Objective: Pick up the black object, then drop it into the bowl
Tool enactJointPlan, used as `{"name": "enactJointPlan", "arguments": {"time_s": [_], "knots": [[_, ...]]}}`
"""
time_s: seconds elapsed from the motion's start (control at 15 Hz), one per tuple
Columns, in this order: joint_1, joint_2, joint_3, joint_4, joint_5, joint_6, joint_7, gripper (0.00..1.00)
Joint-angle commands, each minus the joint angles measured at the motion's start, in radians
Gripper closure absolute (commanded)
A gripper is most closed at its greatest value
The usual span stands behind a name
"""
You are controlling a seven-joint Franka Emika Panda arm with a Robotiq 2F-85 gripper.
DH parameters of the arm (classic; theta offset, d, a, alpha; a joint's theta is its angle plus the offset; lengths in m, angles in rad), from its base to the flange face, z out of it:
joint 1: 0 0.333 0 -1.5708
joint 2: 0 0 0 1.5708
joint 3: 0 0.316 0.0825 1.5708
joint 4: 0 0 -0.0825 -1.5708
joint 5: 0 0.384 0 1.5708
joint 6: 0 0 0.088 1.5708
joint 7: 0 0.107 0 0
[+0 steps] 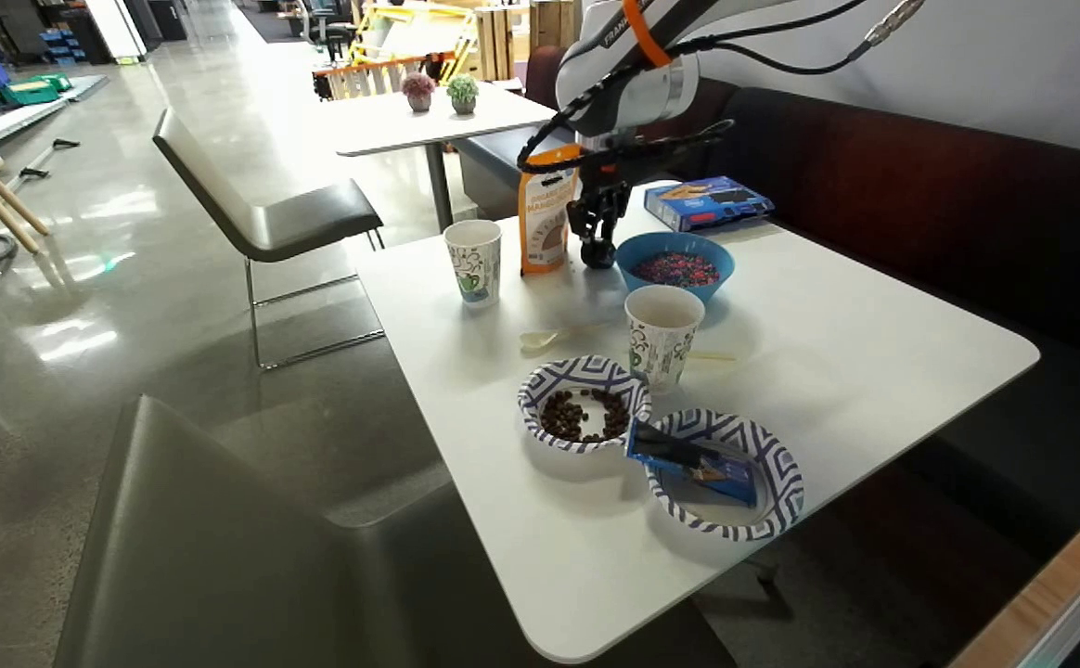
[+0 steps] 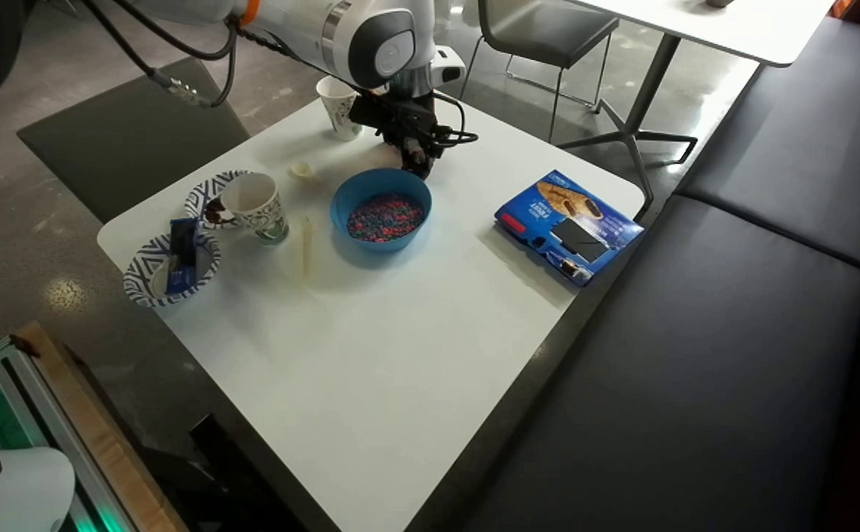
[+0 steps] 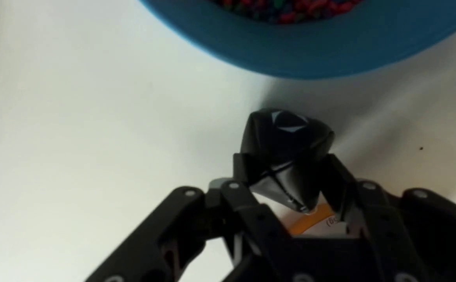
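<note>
The black object (image 3: 286, 137) is a faceted, shiny lump between the two fingers in the wrist view. My gripper (image 3: 285, 170) is closing on it, half open, one finger on each side. In an exterior view the black object (image 1: 598, 254) shows under the gripper (image 1: 597, 223), low over the white table; I cannot tell if it touches the table. The blue bowl (image 1: 675, 243) holds small red and dark bits and stands right beside it. The bowl also shows in the wrist view (image 3: 310, 55) and in an exterior view (image 2: 360, 193), where its rim is just in front of the gripper (image 2: 415, 151).
An orange pouch (image 1: 547, 209) stands close by the gripper. Paper cups (image 1: 475, 264) (image 1: 664, 336) stand near the bowl. A blue box (image 2: 570, 225), a pale spoon (image 1: 540, 340), patterned plates (image 1: 549, 371) (image 1: 786, 482) and a blue packet (image 1: 698, 464) lie on the table.
</note>
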Motion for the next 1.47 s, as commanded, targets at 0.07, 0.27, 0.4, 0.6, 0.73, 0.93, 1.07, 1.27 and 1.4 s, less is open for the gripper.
{"name": "enactJointPlan", "arguments": {"time_s": [0.07,0.27,0.4,0.6,0.73,0.93,1.07,1.27,1.4], "knots": [[0.007,-0.01,-0.005,0.021,-0.014,-0.057,0.033,0.86],[0.011,-0.099,-0.006,-0.058,0.005,-0.091,0.095,0.92],[0.018,-0.174,-0.012,-0.121,0.007,-0.104,0.148,0.92],[0.057,-0.291,-0.058,-0.231,-0.037,-0.073,0.276,0.92],[0.083,-0.367,-0.085,-0.307,-0.064,-0.102,0.367,0.92],[0.109,-0.456,-0.112,-0.405,-0.109,-0.157,0.482,0.92],[0.101,-0.484,-0.103,-0.449,-0.099,-0.202,0.512,0.92],[0.084,-0.494,-0.095,-0.495,-0.081,-0.227,0.523,0.92],[0.085,-0.494,-0.112,-0.517,-0.119,-0.201,0.554,0.43]]}}
